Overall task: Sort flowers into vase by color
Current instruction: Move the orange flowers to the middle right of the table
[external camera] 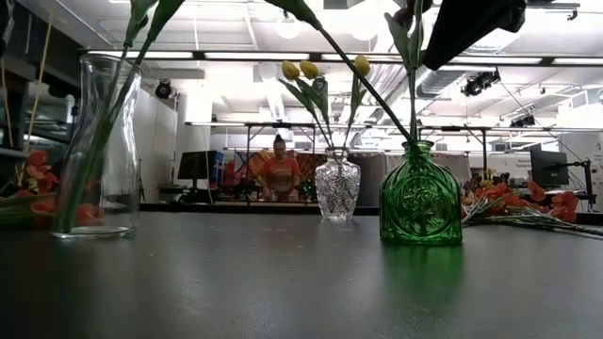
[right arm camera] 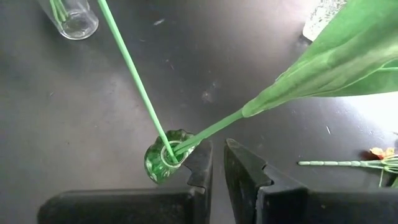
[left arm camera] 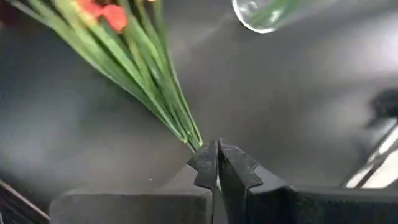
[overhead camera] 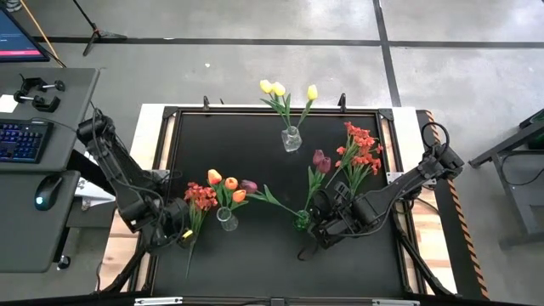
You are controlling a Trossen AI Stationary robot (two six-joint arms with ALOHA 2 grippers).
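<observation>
Your sort looks partly done. The yellow tulips [overhead camera: 277, 88] stand in the crystal vase [overhead camera: 291, 139] at the far side of the worktop [overhead camera: 255, 246]. The clear vase [overhead camera: 226, 219] holds orange tulips [overhead camera: 228, 184], though a maroon head [overhead camera: 249, 185] shows just beside them; its stem runs across to the green vase [overhead camera: 303, 221]. The green vase takes two stems, one carrying the maroon tulips [overhead camera: 321, 160].

Two red bunches are not yet in any vase. The right red bunch [overhead camera: 361, 151] lies on the worktop near the right edge, beside the right arm. The left red bunch [overhead camera: 201, 197] lies near the clear vase, stems trailing toward you.

Your left gripper [left arm camera: 217, 163] sits partway along that left bunch. Its fingers are pressed together, and the main stem runs on past the fingertips; from the wrist view, it looks to be touching rather than clamped, so do not count on a hold.

Your right gripper [right arm camera: 217, 163] hovers just beside the green vase's mouth, fingers at a narrow gap. The two stems pass close to them, but nothing is between the fingers.
</observation>
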